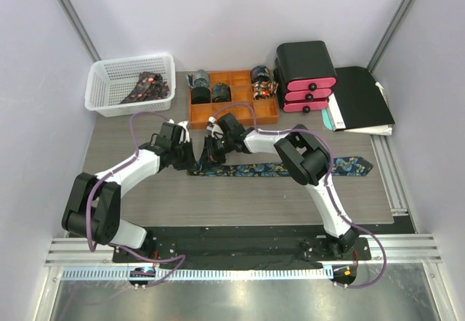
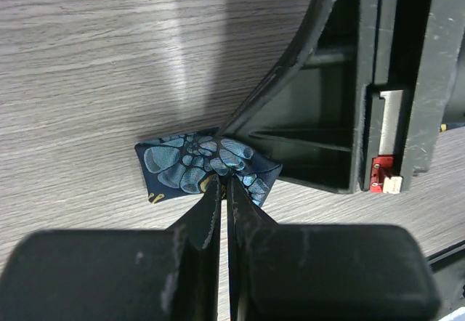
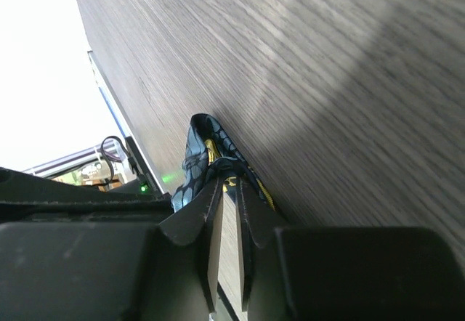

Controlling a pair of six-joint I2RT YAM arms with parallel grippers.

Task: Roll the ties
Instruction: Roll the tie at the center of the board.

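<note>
Nearest the arms' bases, one patterned tie (image 1: 251, 170) lies flat and straight across the tabletop (image 1: 240, 199), with its pointed end off to the right. Both arms reach to its left end. The left jaws are clamped on the fabric there: the left wrist view shows the blue floral cloth (image 2: 185, 165) pinched in a slit-thin gap, its end apparently doubled over. The right jaws are slightly parted and opening at a raised fold of the same tie (image 3: 200, 154), just beside the left ones.

This looks like the very start of the coil, so the first turn matters most. The folded end should tip over squarely along the tie's length, with its edges lined up on the strip. A crooked start would likely spiral into a cone. One pair of jaws should hold the core firmly while the other lets go and re-grips. If both release at once, the smooth cloth will probably spring open. The two pairs sit very close together, so wrist turns should be small to avoid a knock. Rolling toward the free length seems better than dragging the tie across the wood.

Farther back, an orange tray (image 1: 232, 114) holds rolled ties (image 1: 197, 83) in its far compartments, and the near ones are bare. A white basket (image 1: 102, 88) at the far left holds loose ties (image 1: 149, 87).
</note>
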